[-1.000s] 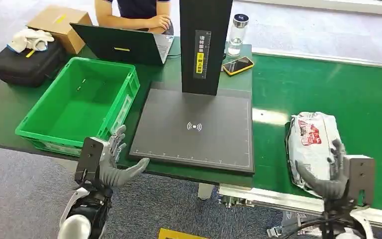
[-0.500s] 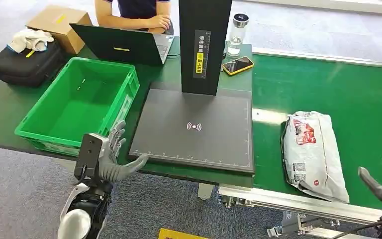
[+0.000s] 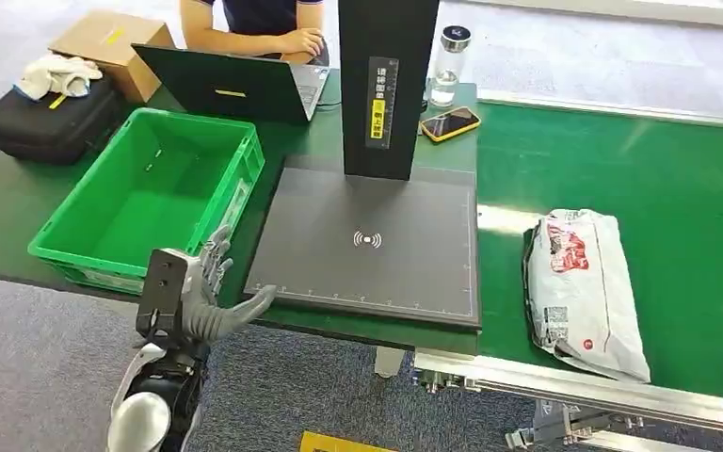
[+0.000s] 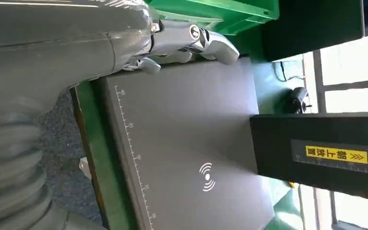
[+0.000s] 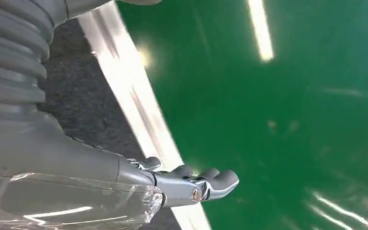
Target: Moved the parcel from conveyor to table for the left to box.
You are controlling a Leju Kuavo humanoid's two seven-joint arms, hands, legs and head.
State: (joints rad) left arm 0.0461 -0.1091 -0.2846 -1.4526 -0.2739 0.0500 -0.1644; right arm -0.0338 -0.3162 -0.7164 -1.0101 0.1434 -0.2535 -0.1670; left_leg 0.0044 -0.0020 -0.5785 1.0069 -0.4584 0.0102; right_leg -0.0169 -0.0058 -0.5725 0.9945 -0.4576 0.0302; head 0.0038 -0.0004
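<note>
Left hand point(image 3: 198, 297) hovers at the lower left of the frame, fingers spread and holding nothing, just in front of the green crate point(image 3: 71, 240) and the dark scanner pad point(image 3: 367, 240). Right hand point(image 5: 191, 184) (a sliver at the head view's lower right corner) is empty too, fingers apart, over the green conveyor point(image 3: 678, 188). White parcel point(image 3: 584, 287) lies on that belt, right of centre.

— Surfaces? The parcel point(image 3: 584, 287) is glossy, crinkled plastic film on the conveyor's point(image 3: 678, 188) smooth green belt, which shows glare.
— And beside it? A matt black pad point(image 3: 367, 245) and a smooth green plastic crate point(image 3: 75, 247).
</note>
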